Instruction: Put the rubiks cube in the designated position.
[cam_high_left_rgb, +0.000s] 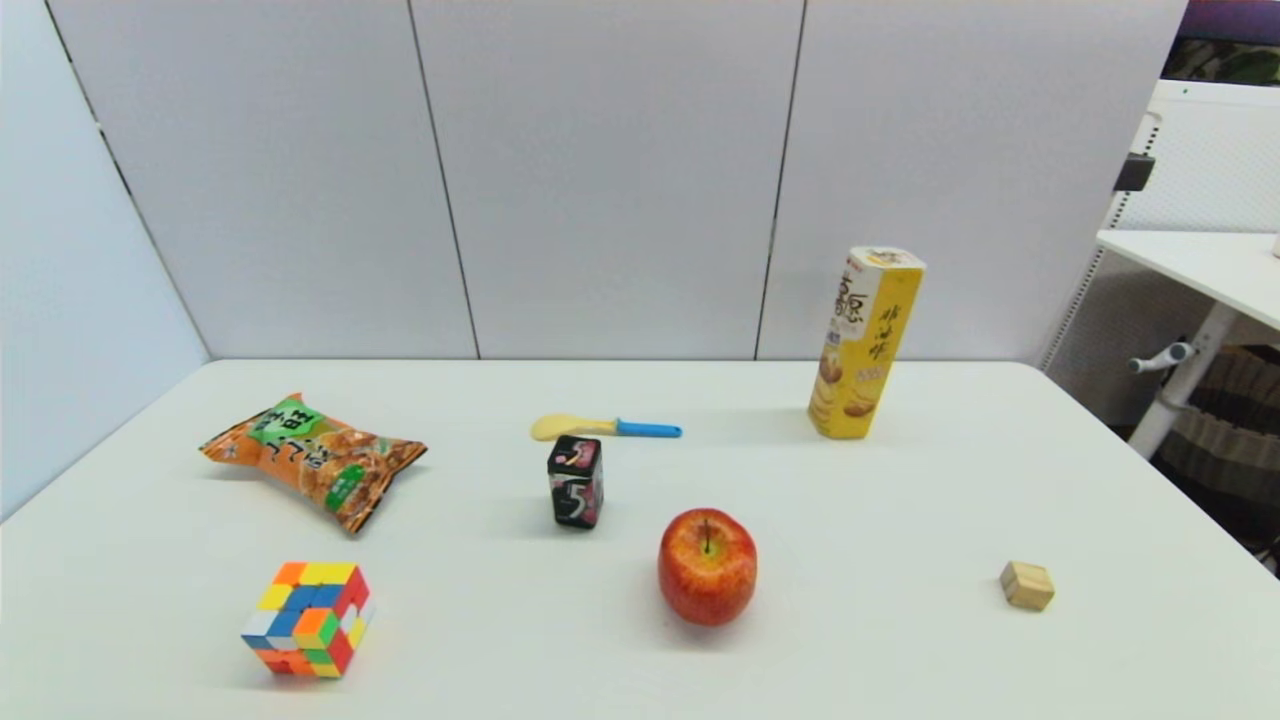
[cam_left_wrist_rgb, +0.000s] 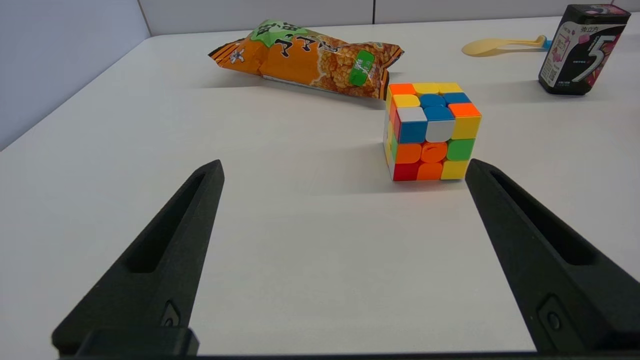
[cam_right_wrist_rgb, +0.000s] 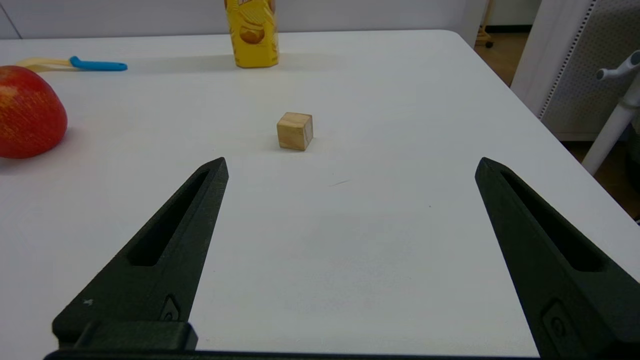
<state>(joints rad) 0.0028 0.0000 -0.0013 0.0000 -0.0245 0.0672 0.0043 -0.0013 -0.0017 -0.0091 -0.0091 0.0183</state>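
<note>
Left wrist view shows the left gripper low over the white table, its two black fingers spread wide with nothing between them but bare tabletop; they touch nothing. Just past the tip of one finger sits the rubiks cube, flat on the table and apart from the claw. Its squares are scrambled: orange, yellow and blue on top, a white and a blue square in the upper row of the near face, orange and green in the middle row, red, orange and yellow along the bottom. Beyond it lies an orange and green snack bag on its side, near the cube, and farther off stand a black box marked "5" and a pale spoon with a blue handle.

Right wrist view shows the right gripper likewise spread wide and empty above the table, clear of everything. Ahead of it rests a small wooden cube, a red apple off to one side, and a tall yellow snack box standing upright farther back.

From the head view, neither arm shows. The rubiks cube stands at the near left of the table, the apple near the middle, the wooden cube to the right.
</note>
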